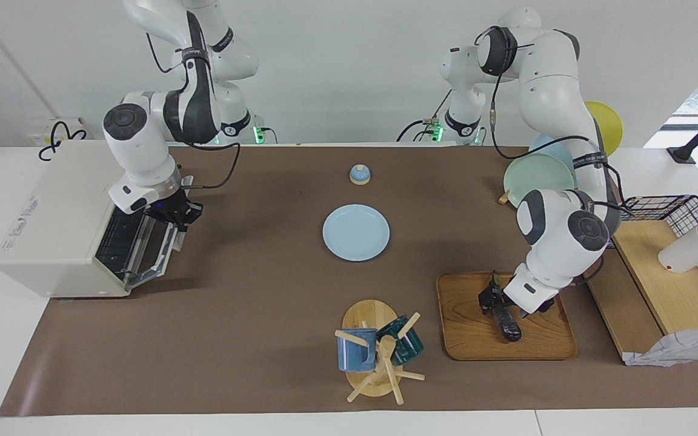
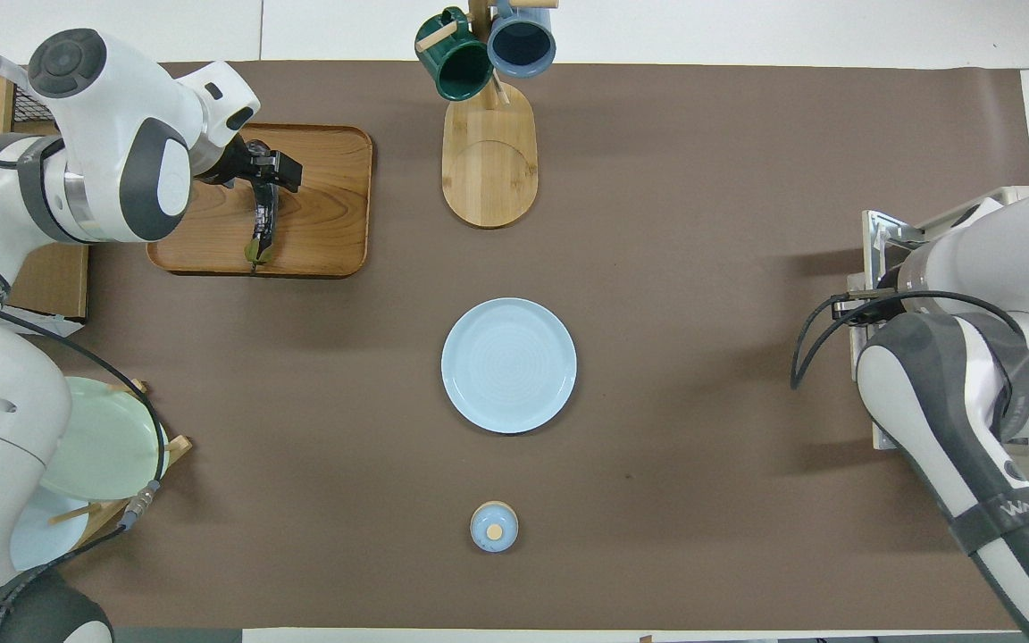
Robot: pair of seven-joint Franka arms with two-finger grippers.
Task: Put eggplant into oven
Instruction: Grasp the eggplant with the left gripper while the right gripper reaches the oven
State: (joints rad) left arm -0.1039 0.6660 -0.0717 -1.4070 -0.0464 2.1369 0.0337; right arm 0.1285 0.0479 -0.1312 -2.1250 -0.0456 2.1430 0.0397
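Over at the right arm's end of the table, the oven [image 1: 52, 224] stood with its mouth turned toward the middle of the table. Its glass door [image 1: 150, 247] hung down at a slant, so the opening already showed. The right gripper [image 1: 174, 213] was at the top edge of that door; whether it was clamped on the handle or merely resting there could not be told. Toward the middle lay a pale blue plate [image 1: 355, 232], well apart from both arms. At the left arm's end sat a wooden tray [image 1: 476, 339], and on it the eggplant [image 1: 508, 325]. Its long axis ran roughly away from the robots, with the green stem tip at the nearer end. The left gripper [image 1: 497, 301] was down on it, set across that axis partway along its length. Whether the gripper had closed on the eggplant or only straddled it could not be made out. Evidently the left arm was the nearer one, and the coming move would probably turn on this: the oven lay the whole table's length away, toward the right arm, so the eggplant would need carrying past the plate and turning end-on to the opening.
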